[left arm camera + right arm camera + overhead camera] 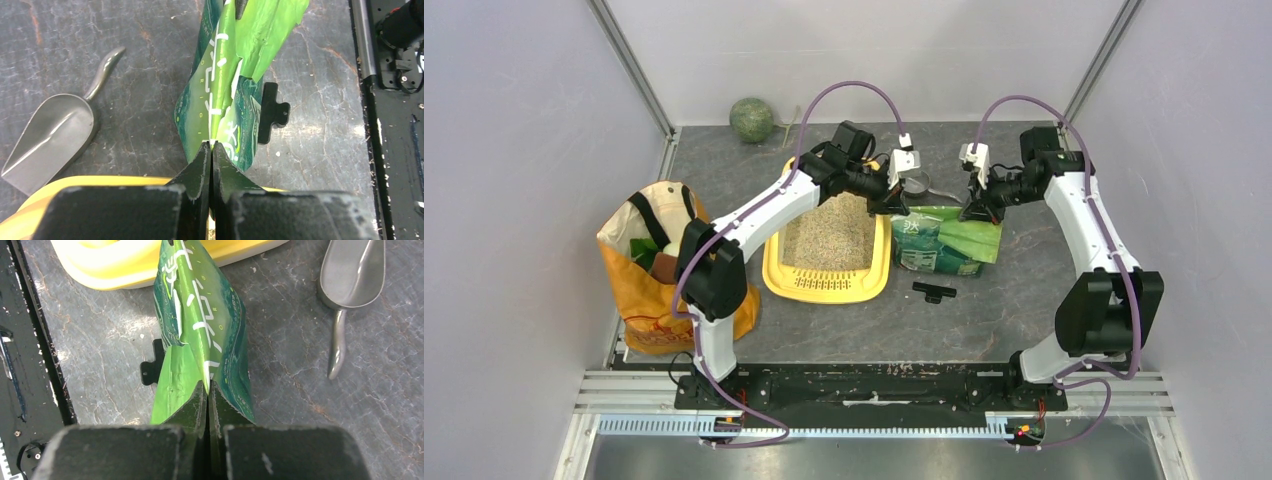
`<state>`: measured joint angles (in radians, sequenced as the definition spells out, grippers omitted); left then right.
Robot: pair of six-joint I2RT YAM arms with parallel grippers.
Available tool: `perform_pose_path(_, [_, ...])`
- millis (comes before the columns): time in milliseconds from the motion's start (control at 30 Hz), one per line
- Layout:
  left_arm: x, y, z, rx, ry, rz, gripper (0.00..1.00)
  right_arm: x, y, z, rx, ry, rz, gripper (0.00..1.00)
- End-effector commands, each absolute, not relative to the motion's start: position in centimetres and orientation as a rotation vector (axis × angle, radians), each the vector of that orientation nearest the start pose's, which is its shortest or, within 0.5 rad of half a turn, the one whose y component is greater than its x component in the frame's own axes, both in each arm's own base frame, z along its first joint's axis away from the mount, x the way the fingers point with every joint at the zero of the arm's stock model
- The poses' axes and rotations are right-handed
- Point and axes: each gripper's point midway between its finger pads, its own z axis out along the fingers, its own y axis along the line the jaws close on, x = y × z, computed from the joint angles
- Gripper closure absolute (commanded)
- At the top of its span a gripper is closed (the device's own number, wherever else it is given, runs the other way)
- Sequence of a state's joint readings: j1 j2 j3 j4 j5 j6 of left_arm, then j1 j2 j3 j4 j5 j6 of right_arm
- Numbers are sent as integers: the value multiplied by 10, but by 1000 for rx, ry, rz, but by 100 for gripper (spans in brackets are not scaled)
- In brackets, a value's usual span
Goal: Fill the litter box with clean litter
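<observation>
left tool [211, 150] is pressed together, pinching the green bag [220, 95] at one end of its top seam; right tool [207, 387] is pressed together too, pinching the other end, so the bag stretches between the two tools above the counter [1024, 300]

litter box [824, 290] lies on the counter just beside the left tool, on the side away from the right tool, its grille end toward the arm bases; tan speckled litter [834, 235] covers its floor

scoop [50, 140] lies beyond both tools, near the box's far corner

black clip [934, 291] lies by the bag, on the base side of the tools

orange bag [649, 300] stands well apart, past the box from the left tool
</observation>
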<state>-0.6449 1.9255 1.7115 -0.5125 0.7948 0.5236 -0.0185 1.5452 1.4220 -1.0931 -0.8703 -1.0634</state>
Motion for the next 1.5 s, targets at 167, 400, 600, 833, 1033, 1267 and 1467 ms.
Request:
perform_pose_path(167, [359,-354,207,1528,1600,-790,98,346,105,216,-1330,1822,579,100])
perform_pose_path(400, [354,-350,219,1485,1624,-837,44,335,112,213,-1362,1831,580,50])
perform_pose_path(600, [354,-346,255,1398,1593,-843,33,333,113,221,-1359,1808,580,28])
perform_pose_path(833, [333,-329,293,1393,1474,-837,30,325,124,256,-1310,1728,608,11])
perform_pose_path(1033, [286,-317,283,1480,1339,-687,27,323,128,288,-1207,1705,608,10])
perform_pose_path(1267, [198,-352,220,1648,1015,-360,45,330,120,329,-906,1782,566,10])
perform_pose_path(1467, [155,-413,192,1648,860,-275,54,333,106,346,-707,1838,505,9])
